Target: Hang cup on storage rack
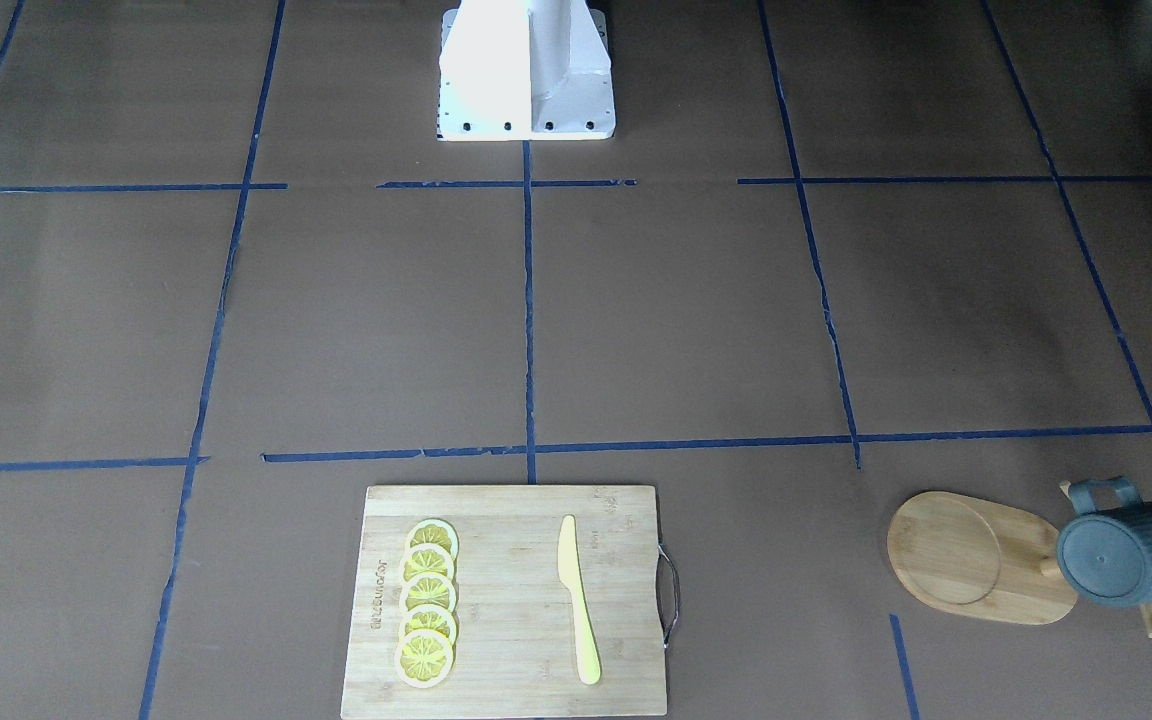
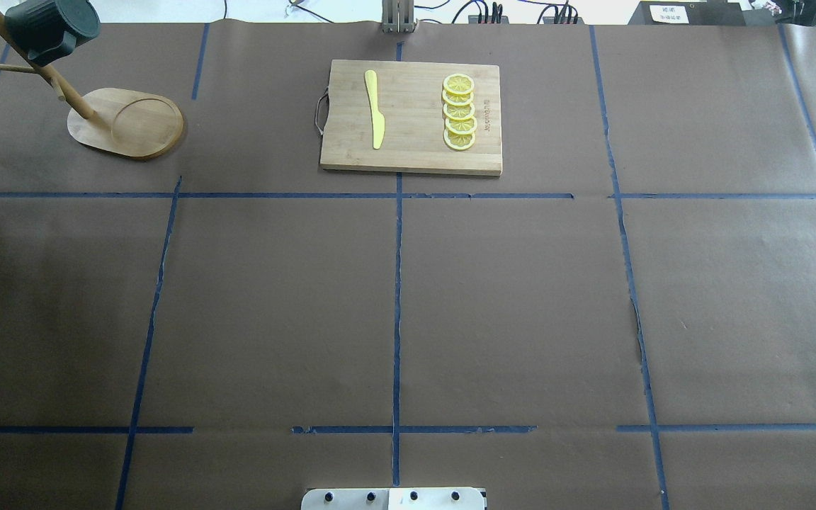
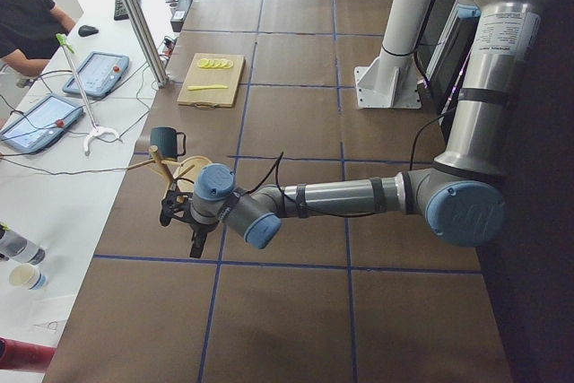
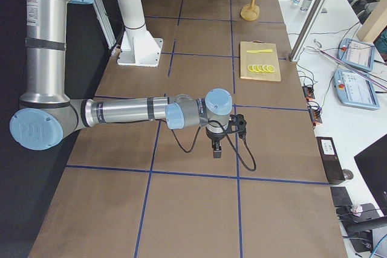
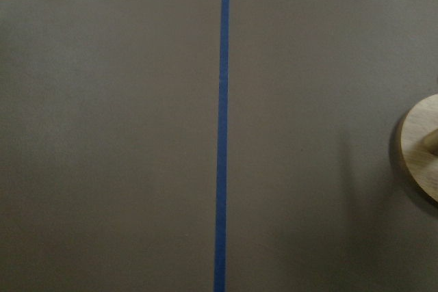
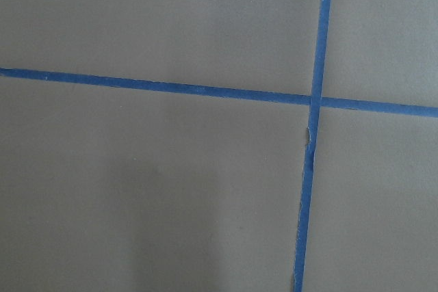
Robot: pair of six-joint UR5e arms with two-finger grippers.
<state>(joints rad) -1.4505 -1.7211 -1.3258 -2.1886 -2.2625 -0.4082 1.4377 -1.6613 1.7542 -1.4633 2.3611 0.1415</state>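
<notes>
Cup [image 2: 50,28] is being held by the storage rack [image 2: 132,124], just beyond the left end effector [image 3: 196,248]. Hanging is judged done, so only withdrawal is being called for. Opening of the left end effector and the right end effector [image 4: 216,151] cannot be told.

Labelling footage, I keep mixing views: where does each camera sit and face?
Front-facing: across table, facing the robot base; no arms.
Overhead: behind robot, looking forward; base edge only.
Exterior left: table's left end, looking along it; left arm near.
Exterior right: right end, likewise; right arm near.
Left wrist: down at table, storage rack's edge; no body.
Right wrist: down at tape cross; no body.
Shared: front-facing and overhead both show cup, cutting board.
</notes>
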